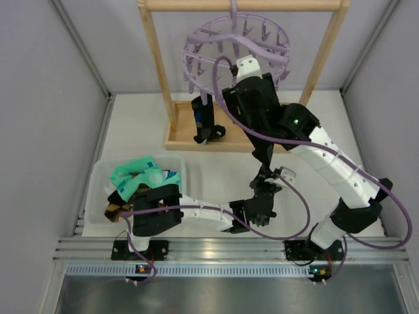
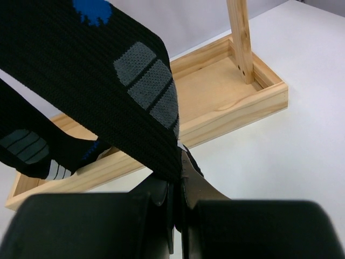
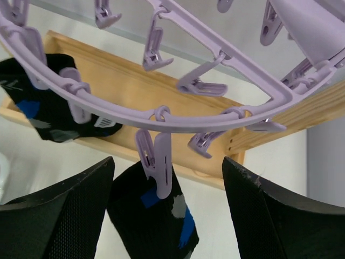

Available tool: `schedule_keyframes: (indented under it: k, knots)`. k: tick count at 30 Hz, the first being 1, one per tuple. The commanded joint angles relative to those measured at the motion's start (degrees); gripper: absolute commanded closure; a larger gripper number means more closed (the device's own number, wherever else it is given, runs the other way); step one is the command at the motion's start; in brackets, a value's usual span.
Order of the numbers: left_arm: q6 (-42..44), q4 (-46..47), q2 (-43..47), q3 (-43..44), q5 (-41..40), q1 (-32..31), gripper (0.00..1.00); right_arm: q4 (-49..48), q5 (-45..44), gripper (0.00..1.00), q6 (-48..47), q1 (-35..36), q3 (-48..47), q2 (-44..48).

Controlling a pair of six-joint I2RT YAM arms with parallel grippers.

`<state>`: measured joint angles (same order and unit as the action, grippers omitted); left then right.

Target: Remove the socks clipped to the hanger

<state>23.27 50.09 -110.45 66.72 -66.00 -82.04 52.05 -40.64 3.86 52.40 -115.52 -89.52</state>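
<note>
The lilac hanger (image 1: 236,49) hangs from the wooden rack; its ring and clips also fill the right wrist view (image 3: 178,121). A black sock with blue and grey patches (image 3: 161,221) hangs from one clip (image 3: 159,167). My right gripper (image 3: 168,213) is open, with a finger on either side of that sock, just below the ring. My left gripper (image 2: 178,172) is shut on the lower end of a black sock (image 2: 108,75) that stretches up and to the left. A second black sock (image 1: 206,121) hangs over the rack's base and shows in the left wrist view (image 2: 32,145).
The light wooden rack frame (image 1: 177,134) stands at the back, its tray base also in the left wrist view (image 2: 226,102). A clear bin (image 1: 98,176) at the near left holds mint-green socks (image 1: 134,173) and a brown-orange sock (image 1: 118,209). Grey walls close both sides.
</note>
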Motion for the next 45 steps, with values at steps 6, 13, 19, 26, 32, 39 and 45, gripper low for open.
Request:
schedule_keyframes:
  k: [6, 13, 19, 26, 32, 39, 45]
  knots:
    - [1.08, 2.47, -0.29, 2.54, 1.39, -0.93, 1.0, 2.09, -14.46, 0.25, -5.87, 4.28, -4.09, -5.93]
    - [1.17, 2.47, -0.38, 3.33, 1.84, -1.19, 1.0, -1.68, -21.66, 0.3, -8.86, 5.87, -2.87, -7.95]
    - [1.08, 2.47, -0.03, 3.33, 1.92, -1.63, 1.0, -5.99, -26.86, 0.32, -12.12, 5.17, 0.29, -7.78]
    - [0.9, 2.47, 0.24, 3.51, 2.36, -1.98, 1.0, -10.21, -27.47, 0.38, -14.05, 4.38, 2.67, -7.52]
    - [0.82, 2.47, 0.24, 3.6, 2.54, -2.07, 1.0, -13.81, -28.53, 0.45, -15.98, 3.94, 3.9, -7.78]
    - [0.38, 2.47, 0.41, 3.07, 2.45, -2.16, 1.0, -14.96, -28.7, 0.52, -16.43, 3.67, 4.52, -8.04]
    - [0.29, 2.56, 0.59, 2.72, 2.45, -2.16, 1.0, -15.05, -28.53, 0.59, -15.99, 3.5, 5.48, -7.87]
